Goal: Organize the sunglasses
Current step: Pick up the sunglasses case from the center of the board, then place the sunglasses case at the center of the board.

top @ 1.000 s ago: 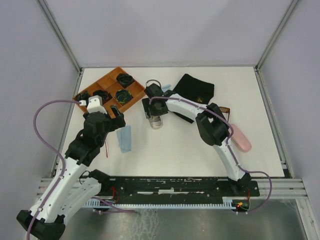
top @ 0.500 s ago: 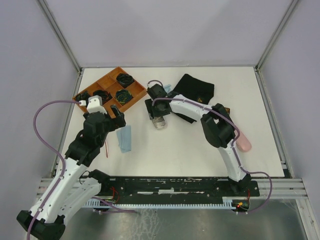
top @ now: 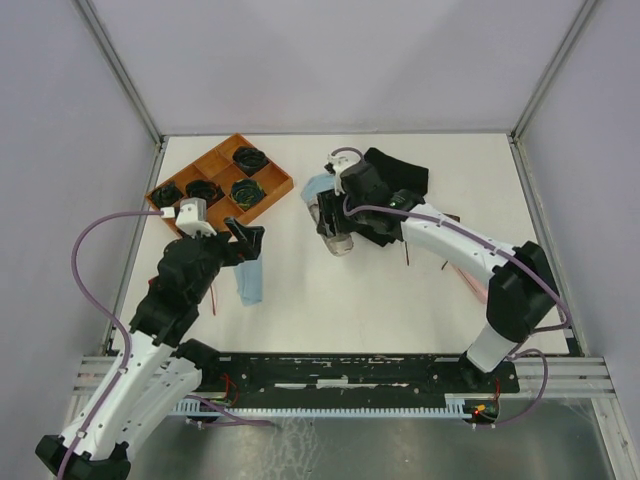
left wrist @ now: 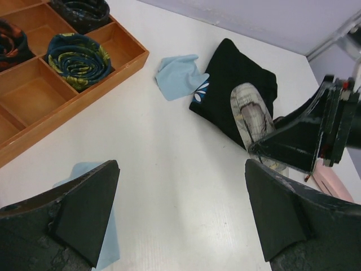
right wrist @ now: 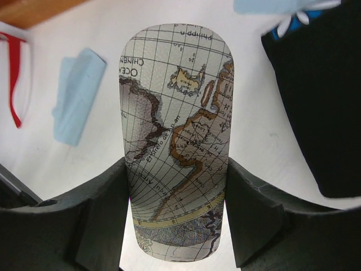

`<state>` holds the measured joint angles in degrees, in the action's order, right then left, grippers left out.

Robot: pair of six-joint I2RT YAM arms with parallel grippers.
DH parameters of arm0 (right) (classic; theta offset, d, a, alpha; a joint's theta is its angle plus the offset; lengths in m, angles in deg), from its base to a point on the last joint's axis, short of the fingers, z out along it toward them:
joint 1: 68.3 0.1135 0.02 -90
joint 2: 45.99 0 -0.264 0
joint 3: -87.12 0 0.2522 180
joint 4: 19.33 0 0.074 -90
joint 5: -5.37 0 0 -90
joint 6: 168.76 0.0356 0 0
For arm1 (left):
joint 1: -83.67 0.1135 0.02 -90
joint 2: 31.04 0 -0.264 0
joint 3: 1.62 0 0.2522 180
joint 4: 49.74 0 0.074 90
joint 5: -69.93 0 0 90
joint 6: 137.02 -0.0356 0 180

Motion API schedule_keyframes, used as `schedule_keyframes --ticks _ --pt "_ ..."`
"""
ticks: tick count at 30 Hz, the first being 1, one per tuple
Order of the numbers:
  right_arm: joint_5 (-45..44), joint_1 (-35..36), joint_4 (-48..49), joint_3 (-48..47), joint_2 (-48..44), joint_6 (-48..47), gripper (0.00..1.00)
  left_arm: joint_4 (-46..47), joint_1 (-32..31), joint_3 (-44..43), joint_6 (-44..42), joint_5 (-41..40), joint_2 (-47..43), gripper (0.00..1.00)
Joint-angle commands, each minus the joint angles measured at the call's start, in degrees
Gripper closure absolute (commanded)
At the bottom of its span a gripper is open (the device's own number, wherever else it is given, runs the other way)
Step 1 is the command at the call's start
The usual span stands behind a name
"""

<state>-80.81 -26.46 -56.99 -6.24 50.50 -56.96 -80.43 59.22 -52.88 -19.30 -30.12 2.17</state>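
My right gripper (top: 335, 228) is shut on the grey map-patterned glasses case (top: 341, 241) and holds it near the table's middle. In the right wrist view the case (right wrist: 177, 141) stands between both fingers (right wrist: 96, 226). The red sunglasses show only as a thin red frame edge (right wrist: 14, 79) beside a blue cloth (right wrist: 79, 96). In the top view they are a red line (top: 213, 293) mostly under my left arm. A small brown bit (top: 447, 217) by the right arm may be the brown-lensed pair. My left gripper (top: 247, 240) (left wrist: 180, 169) is open and empty near the blue cloth.
An orange tray (top: 275, 190) (left wrist: 34, 99) with rolled ties sits at the back left. A black pouch (top: 395, 180) (left wrist: 237, 84) and a second blue cloth (top: 318, 187) (left wrist: 177, 73) lie behind the case. A corner of the pink case (left wrist: 330, 180) shows at the right.
My right arm has swung to the right and carried the patterned case with it. My left gripper has shifted slightly right and turned.
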Motion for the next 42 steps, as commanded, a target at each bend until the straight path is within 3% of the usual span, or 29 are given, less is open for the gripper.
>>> schedule_keyframes --ticks 1,9,17,23,31,36,42 --pt "-3.6 0.99 -5.21 6.28 -4.16 -2.16 0.73 4.49 0.2 0.81 1.96 3.43 0.09 0.01" --pt "-17.91 4.98 -6.35 20.36 -10.66 6.13 0.65 3.83 0.21 1.42 2.45 3.6 1.32 0.01" --pt "-19.94 6.59 1.36 30.26 -12.18 14.01 0.6 3.91 0.21 1.06 2.6 3.96 2.84 0.01" --pt "-18.76 7.29 1.08 29.83 -9.11 13.13 0.48 3.56 0.2 1.28 2.83 3.53 2.66 0.01" --pt "-17.36 7.29 -1.63 27.61 -8.64 11.13 0.2 3.3 0.19 1.47 2.77 3.08 2.73 0.01" --pt "-17.35 7.29 -4.2 25.7 -9.31 9.0 0.14 3.29 0.2 1.46 2.31 3.02 3.15 0.01" --pt "-14.8 7.04 -7.56 22.92 -7.74 5.21 0.14 3.22 0.19 1.46 2.16 3.08 3.51 0.01"
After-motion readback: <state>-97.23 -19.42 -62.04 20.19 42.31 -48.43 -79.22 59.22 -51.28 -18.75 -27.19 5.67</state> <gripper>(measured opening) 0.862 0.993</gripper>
